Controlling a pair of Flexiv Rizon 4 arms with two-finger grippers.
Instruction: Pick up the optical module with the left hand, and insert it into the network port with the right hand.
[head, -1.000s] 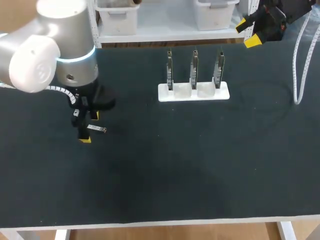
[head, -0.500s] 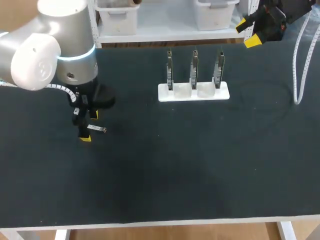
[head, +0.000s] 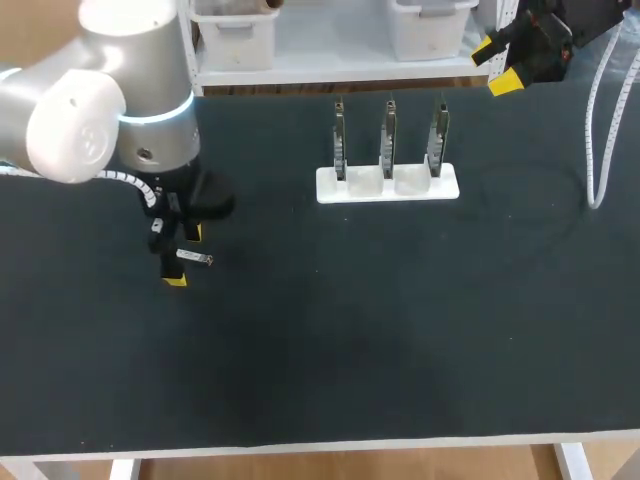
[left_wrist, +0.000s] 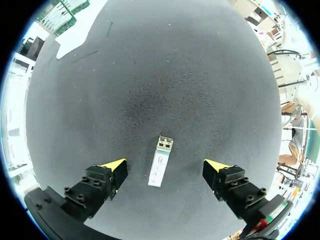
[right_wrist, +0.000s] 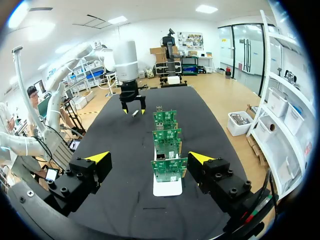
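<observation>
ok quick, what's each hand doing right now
Left hand: open, one finger on each side of the optical module, not gripping it.
Right hand: open, holding nothing.

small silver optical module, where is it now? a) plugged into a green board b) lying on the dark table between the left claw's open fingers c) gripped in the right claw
B: the small silver optical module lies flat on the dark table, between the left claw's spread fingers.
</observation>
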